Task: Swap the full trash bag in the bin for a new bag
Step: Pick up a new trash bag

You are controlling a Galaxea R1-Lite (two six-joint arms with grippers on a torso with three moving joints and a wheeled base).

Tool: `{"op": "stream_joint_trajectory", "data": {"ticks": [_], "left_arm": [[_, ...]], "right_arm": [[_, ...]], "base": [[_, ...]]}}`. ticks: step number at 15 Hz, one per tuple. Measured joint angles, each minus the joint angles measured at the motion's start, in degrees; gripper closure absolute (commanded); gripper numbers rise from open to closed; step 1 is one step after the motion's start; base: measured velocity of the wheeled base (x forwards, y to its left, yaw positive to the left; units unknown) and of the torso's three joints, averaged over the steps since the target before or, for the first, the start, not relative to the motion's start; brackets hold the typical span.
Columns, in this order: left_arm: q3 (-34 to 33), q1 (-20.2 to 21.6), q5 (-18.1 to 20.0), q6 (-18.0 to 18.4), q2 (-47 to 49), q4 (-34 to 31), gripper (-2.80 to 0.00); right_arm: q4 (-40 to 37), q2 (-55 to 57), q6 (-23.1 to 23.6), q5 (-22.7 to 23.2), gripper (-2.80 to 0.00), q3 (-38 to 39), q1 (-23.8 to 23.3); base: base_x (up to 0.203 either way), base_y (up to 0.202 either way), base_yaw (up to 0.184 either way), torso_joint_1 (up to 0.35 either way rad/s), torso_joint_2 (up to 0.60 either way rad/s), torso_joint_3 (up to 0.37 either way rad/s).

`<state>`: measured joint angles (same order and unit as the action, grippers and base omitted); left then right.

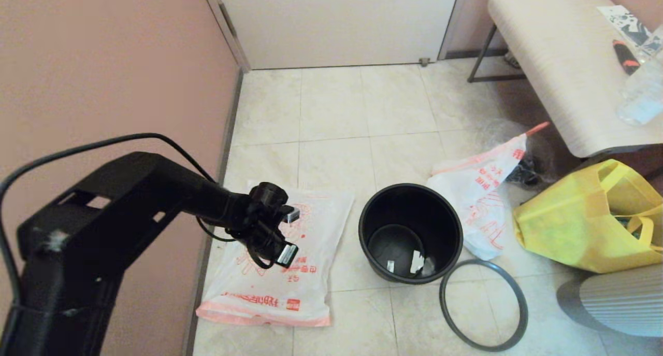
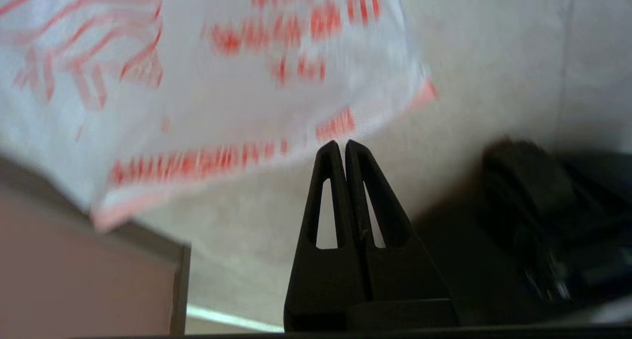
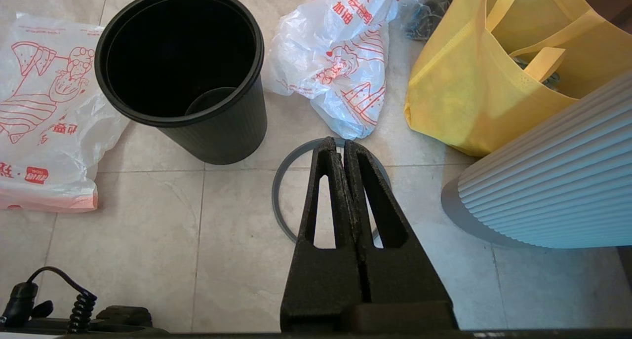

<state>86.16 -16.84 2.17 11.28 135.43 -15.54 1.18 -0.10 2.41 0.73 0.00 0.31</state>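
Observation:
The black bin [image 1: 409, 231] stands upright on the tiled floor, without a liner, a few white scraps at its bottom. Its grey hoop [image 1: 484, 304] lies flat on the floor beside it. The full trash bag [image 1: 481, 200] slumps just right of the bin, orange tail [image 1: 538, 128] pointing away. The new bag [image 1: 274, 273] lies flat left of the bin. My left gripper [image 2: 341, 142] is shut and empty, hovering over the new bag [image 2: 222, 82] near its edge. My right gripper [image 3: 340, 141] is shut and empty above the hoop [image 3: 281, 201], with the bin [image 3: 222, 131] and full bag [image 3: 340, 62] beyond.
A yellow tote [image 1: 590, 221] sits right of the full bag. A white ribbed object [image 1: 621, 299] stands at the near right. A bench [image 1: 559, 60] holds a clear bottle [image 1: 642, 91]. A pink wall [image 1: 103, 60] runs close along the left.

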Motion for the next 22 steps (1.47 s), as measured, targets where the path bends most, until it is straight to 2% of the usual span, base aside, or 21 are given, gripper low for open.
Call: {"op": "stream_joint_trajectory", "data": {"ticks": [4, 6, 7, 9, 13, 17, 19, 22], "left_arm": [[18.3, -1.5, -0.2, -0.2, 11.5, -9.6, 0.00], [22.9, -2.7, -0.2, -0.2, 15.7, -14.0, 0.00], [23.6, -3.1, -0.3, -0.1, 17.2, -14.1, -2.80], [24.4, -3.7, -0.5, 0.0, 19.8, -11.8, -2.80], [24.7, -4.2, -1.8, 0.0, 23.2, -3.2, -2.80], [24.6, -4.5, -2.5, -0.3, 23.6, -2.2, -2.80], [24.6, -4.9, -5.9, -0.2, 23.8, -0.5, -2.80], [24.5, -6.3, -12.5, -0.2, 25.6, 7.1, -2.80]], "right_arm": [[0.0, 0.0, 0.0, 0.0, 0.00, 0.0, 0.0], [0.0, 0.0, 0.0, 0.0, 0.00, 0.0, 0.0], [0.0, 0.0, 0.0, 0.0, 0.00, 0.0, 0.0], [0.0, 0.0, 0.0, 0.0, 0.00, 0.0, 0.0], [0.0, 0.0, 0.0, 0.0, 0.00, 0.0, 0.0], [0.0, 0.0, 0.0, 0.0, 0.00, 0.0, 0.0], [0.0, 0.0, 0.0, 0.0, 0.00, 0.0, 0.0], [0.0, 0.0, 0.0, 0.0, 0.00, 0.0, 0.0]], "base": [[0.000, 0.000, 0.000, 0.000, 0.00, 0.000], [0.000, 0.000, 0.000, 0.000, 0.00, 0.000], [0.000, 0.000, 0.000, 0.000, 0.00, 0.000], [0.000, 0.000, 0.000, 0.000, 0.00, 0.000], [0.000, 0.000, 0.000, 0.000, 0.00, 0.000], [0.000, 0.000, 0.000, 0.000, 0.00, 0.000], [0.000, 0.000, 0.000, 0.000, 0.00, 0.000], [0.000, 0.000, 0.000, 0.000, 0.00, 0.000]]}}
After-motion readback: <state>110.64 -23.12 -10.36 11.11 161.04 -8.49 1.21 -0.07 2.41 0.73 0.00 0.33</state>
